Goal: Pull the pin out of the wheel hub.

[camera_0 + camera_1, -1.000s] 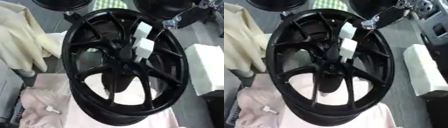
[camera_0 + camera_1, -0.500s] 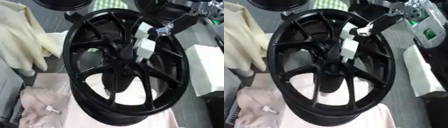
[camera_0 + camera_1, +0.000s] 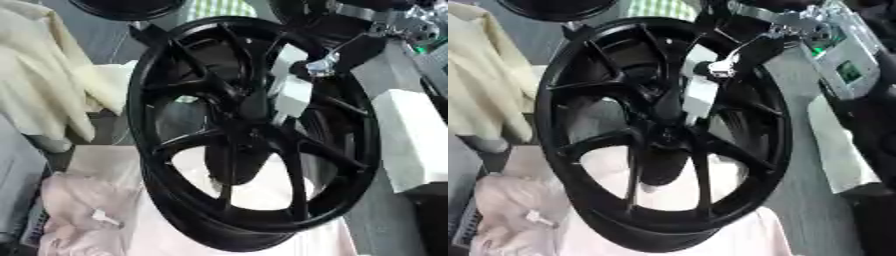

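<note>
One hand (image 3: 750, 47) is in play, my right, coming in from the upper right with its dark fingers (image 3: 337, 57) reaching down over the wheel's (image 3: 773, 145) upper right rim toward the spokes. I can't tell whether those fingers are spread or closed; they blur into the black spokes, so I won't call a pinch. Just below the fingertips sits a chunky white block, running down toward the hub (image 3: 667, 132). I take that as the pin or its tag, though I can't make out which. It lies apart from the fingers by a small gap, as far as I can judge. To do this well, I'd bring thumb and fingers either side of the block's upper end, close on it, then draw straight out along its own line, away from the hub, not sideways against a spoke. My left hand shows nowhere.
</note>
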Tool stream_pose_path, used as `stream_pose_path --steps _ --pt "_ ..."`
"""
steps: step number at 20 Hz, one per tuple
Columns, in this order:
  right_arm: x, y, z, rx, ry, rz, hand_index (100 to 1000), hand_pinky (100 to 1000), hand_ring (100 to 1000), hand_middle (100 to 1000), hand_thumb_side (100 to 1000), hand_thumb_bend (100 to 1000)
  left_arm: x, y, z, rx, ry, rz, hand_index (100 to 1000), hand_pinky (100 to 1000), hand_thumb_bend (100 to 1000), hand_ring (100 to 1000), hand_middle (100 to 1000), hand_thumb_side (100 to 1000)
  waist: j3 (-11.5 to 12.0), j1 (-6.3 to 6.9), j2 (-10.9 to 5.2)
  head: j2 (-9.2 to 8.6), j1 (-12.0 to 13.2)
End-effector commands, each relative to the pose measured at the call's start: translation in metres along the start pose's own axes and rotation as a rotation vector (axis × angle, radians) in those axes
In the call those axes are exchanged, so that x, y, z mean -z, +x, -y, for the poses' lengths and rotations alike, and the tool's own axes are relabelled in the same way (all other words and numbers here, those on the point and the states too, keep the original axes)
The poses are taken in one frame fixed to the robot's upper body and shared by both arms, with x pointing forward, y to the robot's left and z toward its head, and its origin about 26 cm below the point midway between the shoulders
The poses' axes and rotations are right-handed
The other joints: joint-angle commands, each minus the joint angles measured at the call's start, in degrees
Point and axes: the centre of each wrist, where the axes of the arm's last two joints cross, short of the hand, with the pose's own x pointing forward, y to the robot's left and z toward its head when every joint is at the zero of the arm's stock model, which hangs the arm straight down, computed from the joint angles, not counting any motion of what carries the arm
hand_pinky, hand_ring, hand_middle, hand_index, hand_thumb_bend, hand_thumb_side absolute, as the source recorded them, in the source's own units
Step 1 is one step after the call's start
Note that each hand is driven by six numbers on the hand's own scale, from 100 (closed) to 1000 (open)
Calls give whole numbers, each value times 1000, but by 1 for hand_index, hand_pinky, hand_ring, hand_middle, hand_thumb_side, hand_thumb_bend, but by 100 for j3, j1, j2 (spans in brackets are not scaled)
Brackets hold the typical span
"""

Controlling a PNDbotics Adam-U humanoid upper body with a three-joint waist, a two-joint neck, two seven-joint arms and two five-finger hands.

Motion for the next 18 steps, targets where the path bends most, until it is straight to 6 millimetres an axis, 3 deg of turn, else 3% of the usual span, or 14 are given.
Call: stream_pose_path --steps 1,8,18 --pt "-3 -1 10 -16 -28 -23 775 724 715 662 519 492 7 8 -5 23 -3 33 657 545 100 596 544 849 10 40 -65 -12 -42" --pt "-2 -6 3 -6 -23 -62 773 718 712 651 506 488 7 8 -4 24 -3 32 656 544 100 596 543 852 27 21 -40 -12 -110" --pt "-2 -7 2 -10 -17 -74 747 711 708 568 489 481 8 9 -4 26 -5 34 651 544 100 596 543 853 41 3 -18 -12 -100"
